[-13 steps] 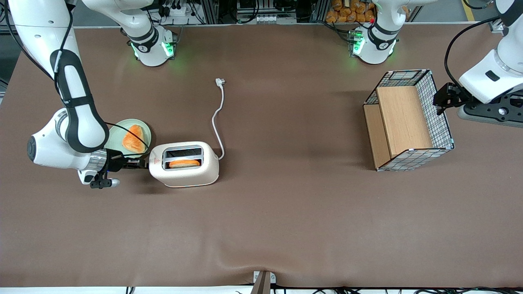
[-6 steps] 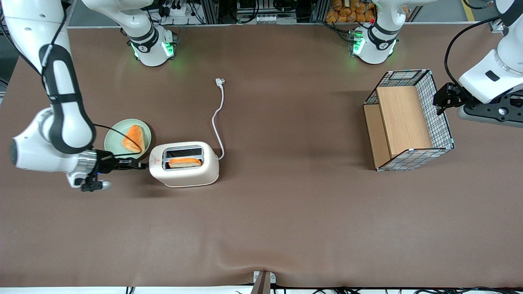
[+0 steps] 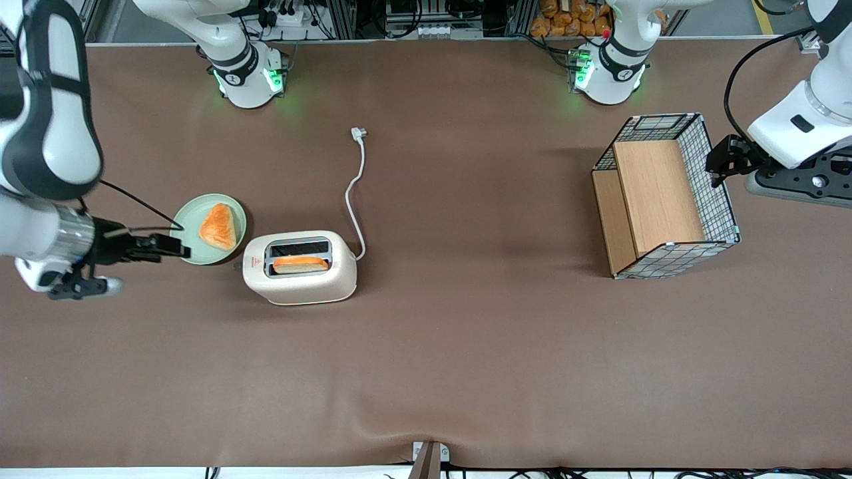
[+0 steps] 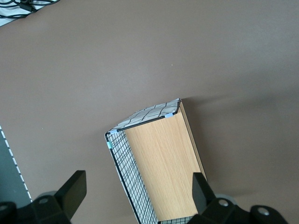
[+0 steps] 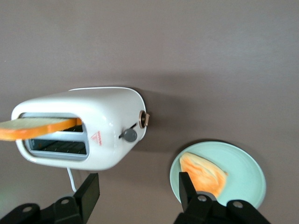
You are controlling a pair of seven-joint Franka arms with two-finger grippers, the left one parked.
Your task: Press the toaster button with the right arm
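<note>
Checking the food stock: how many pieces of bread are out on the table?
2: one slice in the toaster, one piece on the green plate beside it; claw open over the plate's edge.

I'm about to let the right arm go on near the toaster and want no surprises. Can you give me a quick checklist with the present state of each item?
1. Pincer apart from the toaster, over the plate rim: ok.
2. Pincer fingers open, holding nothing: ok.
3. Toaster button in plain sight on the narrow end face: ok.
4. Toast slice standing up out of the slot nearer the front camera: ok.
5. Pastry lying on the plate: ok.
6. Whether the button has been pressed: cannot tell.
</note>
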